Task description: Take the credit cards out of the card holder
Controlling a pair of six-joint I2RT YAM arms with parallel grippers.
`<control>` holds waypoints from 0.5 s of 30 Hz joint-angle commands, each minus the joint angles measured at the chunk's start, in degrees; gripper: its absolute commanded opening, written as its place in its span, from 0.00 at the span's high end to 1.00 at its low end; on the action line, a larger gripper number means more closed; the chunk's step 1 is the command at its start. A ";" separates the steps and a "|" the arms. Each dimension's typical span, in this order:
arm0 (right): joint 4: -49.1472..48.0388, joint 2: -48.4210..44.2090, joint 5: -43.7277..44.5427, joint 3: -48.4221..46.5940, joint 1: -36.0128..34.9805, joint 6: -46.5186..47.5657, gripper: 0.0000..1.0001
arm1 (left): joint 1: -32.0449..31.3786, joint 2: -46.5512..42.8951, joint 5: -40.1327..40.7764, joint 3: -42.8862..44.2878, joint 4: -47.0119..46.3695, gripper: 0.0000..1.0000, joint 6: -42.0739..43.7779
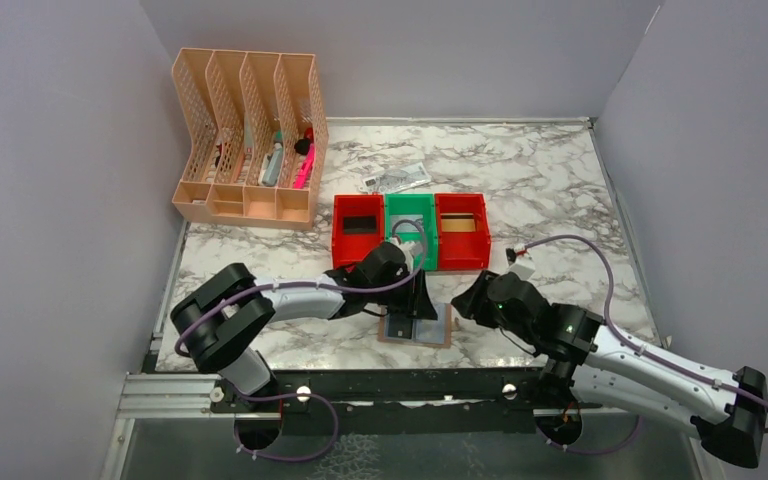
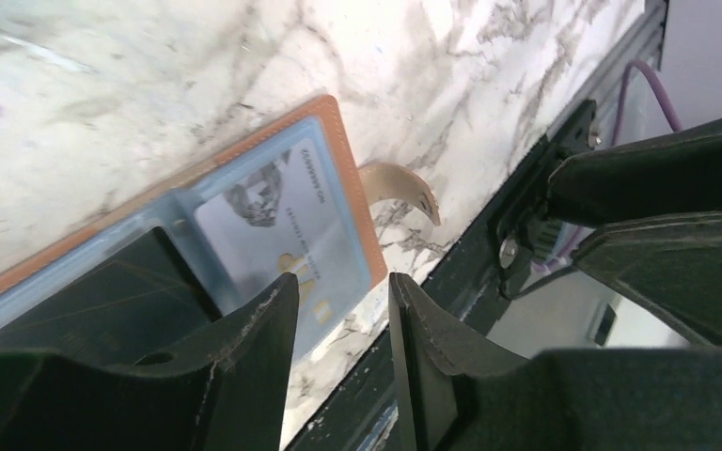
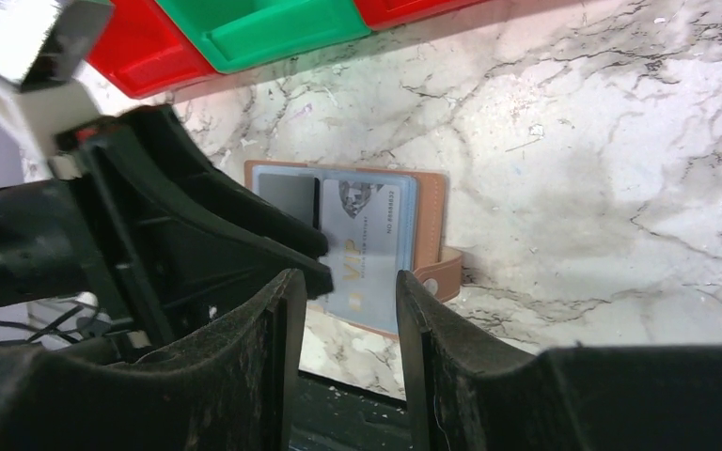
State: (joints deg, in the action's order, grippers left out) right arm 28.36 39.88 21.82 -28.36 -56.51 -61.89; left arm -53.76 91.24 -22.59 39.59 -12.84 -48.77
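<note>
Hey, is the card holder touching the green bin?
Apart. The right wrist view shows bare marble between the card holder and the green bin.

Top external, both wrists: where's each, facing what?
Top external: above and behind the bases, looking down the table; left arm, right arm show.
Left wrist: on the left arm, facing down at the card holder; left fingers show.
Right wrist: on the right arm, looks toward the bins; right fingers, left gripper show.
Shared: both wrist views show the holder's pale card.
</note>
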 commanded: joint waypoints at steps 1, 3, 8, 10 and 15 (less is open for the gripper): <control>-1.93 1.80 -0.67 0.97 0.12 1.82 0.55 | -0.22 -6.80 11.95 1.97 9.02 0.54 4.20; -4.25 3.69 -2.96 1.09 0.09 3.43 0.56 | -0.08 -9.65 16.96 1.58 12.24 0.51 4.55; -10.91 9.27 -8.47 1.43 0.12 5.56 0.63 | 1.26 -14.90 21.06 -1.19 13.89 0.45 4.25; -13.47 11.48 -10.40 1.55 0.11 6.19 0.63 | 1.58 -16.45 22.16 -2.24 13.91 0.43 3.78; -14.69 17.59 -11.93 0.55 0.09 7.73 0.65 | 2.07 -19.94 23.72 -5.07 11.85 0.38 2.91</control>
State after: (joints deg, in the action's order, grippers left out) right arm 17.23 53.93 12.88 -27.68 -56.51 -56.49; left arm -52.10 74.15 -2.87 36.95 -0.49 -45.69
